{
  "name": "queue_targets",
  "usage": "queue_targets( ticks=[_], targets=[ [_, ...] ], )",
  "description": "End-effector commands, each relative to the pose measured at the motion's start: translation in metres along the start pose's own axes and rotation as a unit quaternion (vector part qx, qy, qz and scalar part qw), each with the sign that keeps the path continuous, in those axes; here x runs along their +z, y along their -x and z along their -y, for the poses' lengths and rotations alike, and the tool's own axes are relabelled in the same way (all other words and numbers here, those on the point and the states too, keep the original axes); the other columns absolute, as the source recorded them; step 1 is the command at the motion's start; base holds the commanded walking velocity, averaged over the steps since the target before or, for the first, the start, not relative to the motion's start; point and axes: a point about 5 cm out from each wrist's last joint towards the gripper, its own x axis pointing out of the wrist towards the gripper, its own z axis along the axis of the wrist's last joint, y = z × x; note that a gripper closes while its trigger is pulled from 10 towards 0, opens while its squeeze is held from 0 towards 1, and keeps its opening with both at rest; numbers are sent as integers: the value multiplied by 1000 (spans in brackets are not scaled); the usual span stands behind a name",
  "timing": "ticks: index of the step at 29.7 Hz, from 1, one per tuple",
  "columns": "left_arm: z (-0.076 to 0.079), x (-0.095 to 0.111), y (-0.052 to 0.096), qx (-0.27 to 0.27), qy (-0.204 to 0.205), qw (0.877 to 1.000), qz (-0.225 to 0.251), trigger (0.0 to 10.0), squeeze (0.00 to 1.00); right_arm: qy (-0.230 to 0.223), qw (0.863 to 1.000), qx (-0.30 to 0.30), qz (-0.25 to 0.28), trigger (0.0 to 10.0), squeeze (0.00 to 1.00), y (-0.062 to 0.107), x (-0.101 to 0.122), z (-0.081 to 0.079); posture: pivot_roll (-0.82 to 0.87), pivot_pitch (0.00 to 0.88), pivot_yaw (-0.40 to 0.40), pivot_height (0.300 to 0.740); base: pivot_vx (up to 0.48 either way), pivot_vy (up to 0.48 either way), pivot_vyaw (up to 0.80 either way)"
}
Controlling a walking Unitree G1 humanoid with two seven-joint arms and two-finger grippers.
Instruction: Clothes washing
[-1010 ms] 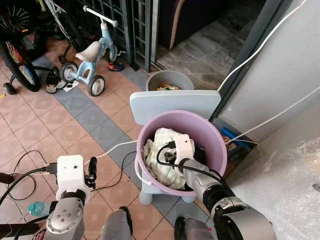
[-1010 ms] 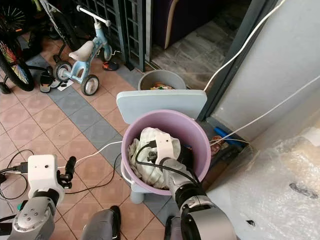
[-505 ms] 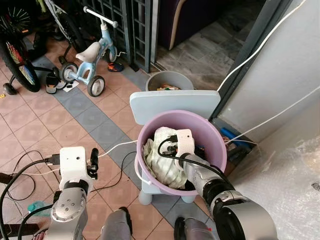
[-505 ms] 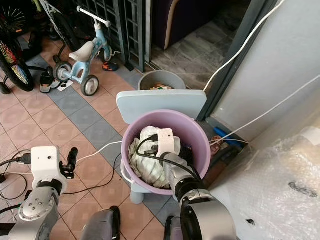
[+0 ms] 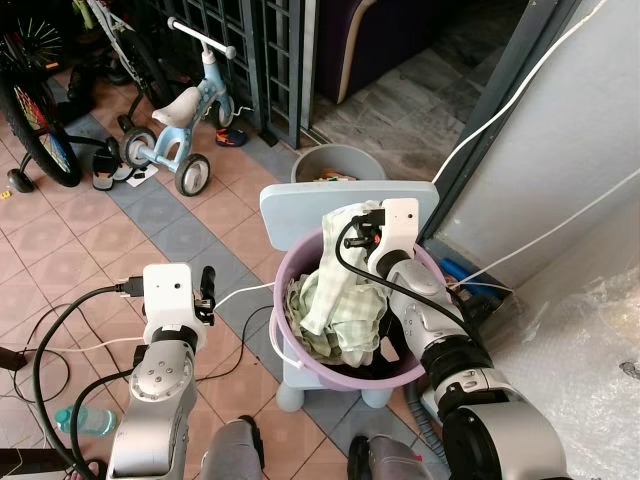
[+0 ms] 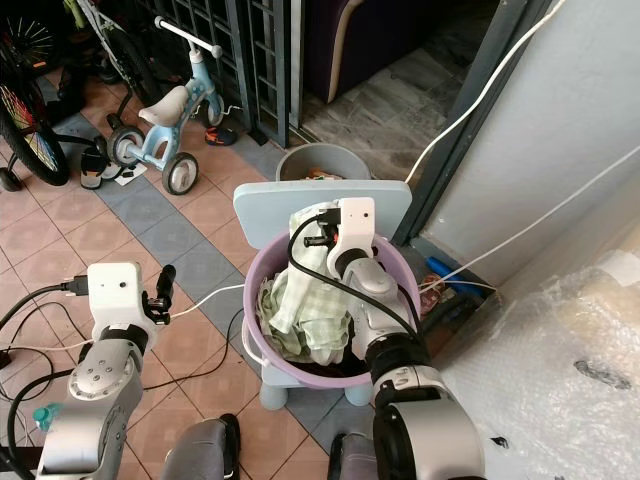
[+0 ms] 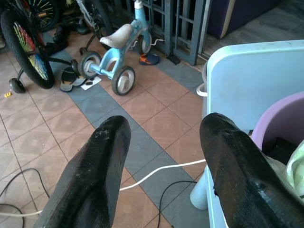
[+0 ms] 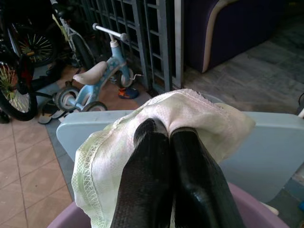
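Pale green cloth (image 5: 340, 285) pinched tight in right gripper (image 8: 170, 137), lifted above purple tub (image 5: 300, 345), tail draping down into it. Left gripper (image 7: 164, 147) spread wide, hovering beside tub, holding nothing.

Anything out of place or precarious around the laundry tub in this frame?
The purple tub sits on a small pale blue chair, not the floor, overhanging its seat, so it could tip. The right gripper, shut on a pale green cloth, lifts it above the rim.
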Motion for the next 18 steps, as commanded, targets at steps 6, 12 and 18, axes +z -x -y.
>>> queue_targets(
  ticks=[6, 12, 18],
  targets=[
    [13, -3, -7, -27, 1, 1000, 8, 10000, 0, 176, 962, -105, 180, 0, 0, 25, 80, 43, -6, 54, 6, 740, 0, 0, 0],
    [20, 2, -16, -45, 1, 999, 21, 10000, 0, 190, 944, -138, 230, 0, 0, 34, 117, 56, -32, 49, 22, 740, 0, 0, 0],
    [21, 1, -17, -40, 1, 999, 21, 10000, 0, 184, 952, -111, 218, 0, 0, 39, 105, 41, -26, 47, 24, 740, 0, 0, 0]
  ],
)
